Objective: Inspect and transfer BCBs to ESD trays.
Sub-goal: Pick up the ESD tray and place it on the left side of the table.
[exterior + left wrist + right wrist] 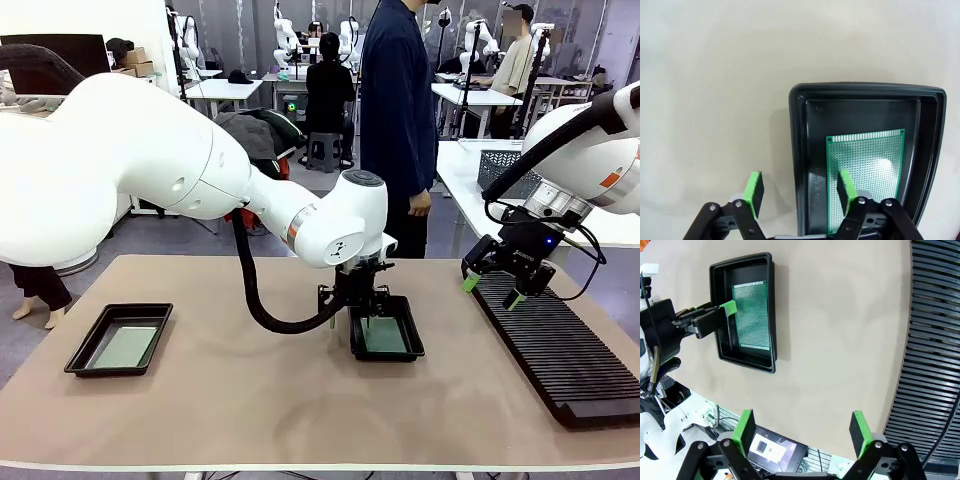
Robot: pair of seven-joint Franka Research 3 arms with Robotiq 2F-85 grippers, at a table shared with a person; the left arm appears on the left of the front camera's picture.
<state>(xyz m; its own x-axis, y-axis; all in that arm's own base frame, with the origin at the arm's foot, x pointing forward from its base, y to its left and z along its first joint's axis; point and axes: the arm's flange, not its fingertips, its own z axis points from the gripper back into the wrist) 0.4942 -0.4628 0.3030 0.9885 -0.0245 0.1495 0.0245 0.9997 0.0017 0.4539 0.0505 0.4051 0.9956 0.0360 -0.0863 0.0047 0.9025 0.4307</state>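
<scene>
BCB (865, 167) thin, stiff, light, flat in tray (802, 150) | take it by an edge | left gripper (800, 192) astride tray rim, empty | right gripper (802, 432) wide, empty

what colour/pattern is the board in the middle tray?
Green, covered in a fine dot grid, with a pale strip along one end: circuit board in the black tray. Clearest in the left wrist view.

Left hand (800, 192) parted, low; right hand (802, 432) wide.
</scene>
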